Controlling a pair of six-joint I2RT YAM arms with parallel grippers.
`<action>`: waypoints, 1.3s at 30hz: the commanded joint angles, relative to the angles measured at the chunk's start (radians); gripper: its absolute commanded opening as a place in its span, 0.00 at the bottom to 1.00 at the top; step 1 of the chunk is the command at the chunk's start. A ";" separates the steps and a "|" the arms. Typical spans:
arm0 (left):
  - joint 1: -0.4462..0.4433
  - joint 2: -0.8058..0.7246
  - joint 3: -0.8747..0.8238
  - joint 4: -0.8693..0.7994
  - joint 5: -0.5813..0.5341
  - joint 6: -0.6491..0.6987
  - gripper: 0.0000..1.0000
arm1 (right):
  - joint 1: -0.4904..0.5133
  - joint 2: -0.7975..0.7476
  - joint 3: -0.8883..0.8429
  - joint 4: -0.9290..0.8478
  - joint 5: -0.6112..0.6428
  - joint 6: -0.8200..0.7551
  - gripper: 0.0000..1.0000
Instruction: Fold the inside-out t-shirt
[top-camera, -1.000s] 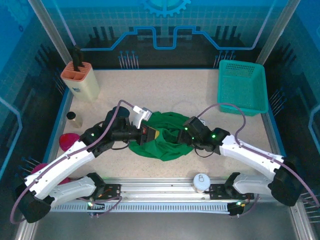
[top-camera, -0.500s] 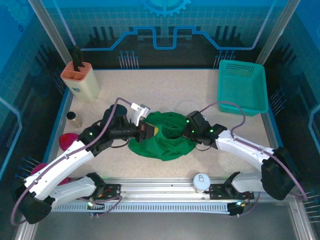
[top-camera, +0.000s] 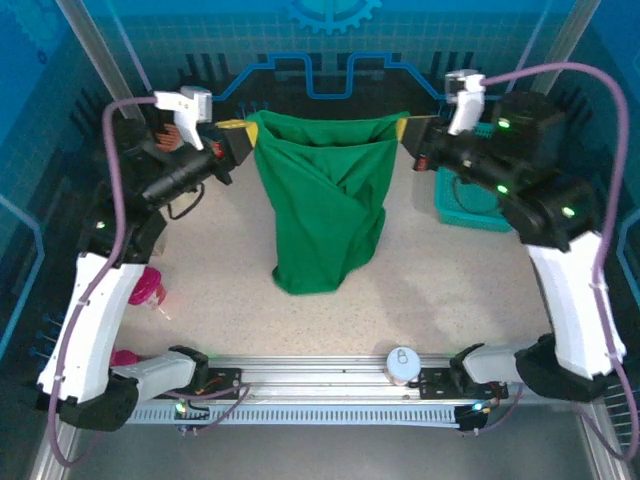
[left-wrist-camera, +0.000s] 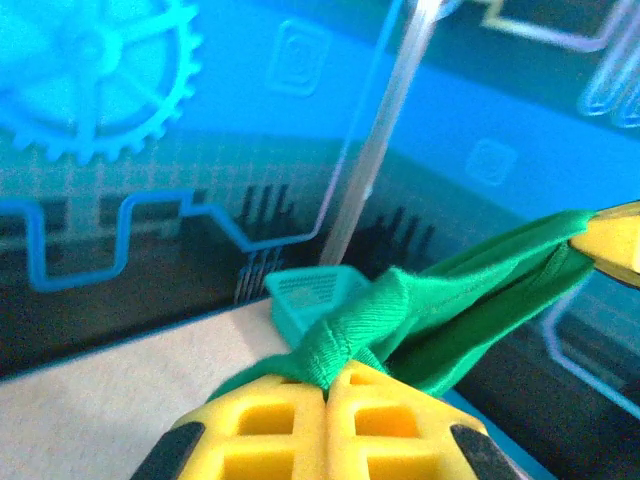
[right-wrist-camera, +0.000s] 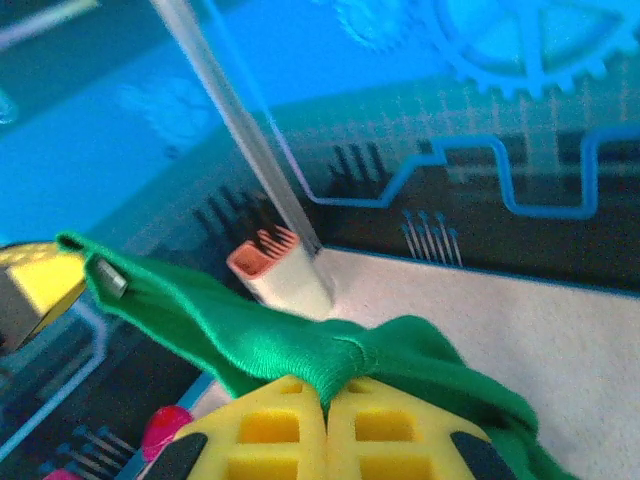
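Both grippers, left and right, clenched on the green t-shirt, hung between them, its small white tag unreadable; teal basket behind, its contents hidden.

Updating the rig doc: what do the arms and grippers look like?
Both arms match: the left arm and right arm have white shells on the long links, black joints with green LEDs, and a mauve cable looping outside. Each wrist carries a white camera mount. The left gripper and right gripper have yellow fingers with square recesses.
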 joint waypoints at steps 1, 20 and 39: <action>0.003 -0.069 0.078 -0.068 0.184 0.048 0.00 | -0.010 -0.076 0.048 -0.128 -0.098 -0.062 0.00; 0.102 0.106 0.207 -0.024 0.049 0.035 0.00 | -0.058 0.197 0.151 0.032 -0.165 -0.041 0.00; 0.250 -0.048 0.123 0.376 0.385 -0.034 0.00 | -0.115 -0.104 -0.471 1.136 -0.494 0.256 0.00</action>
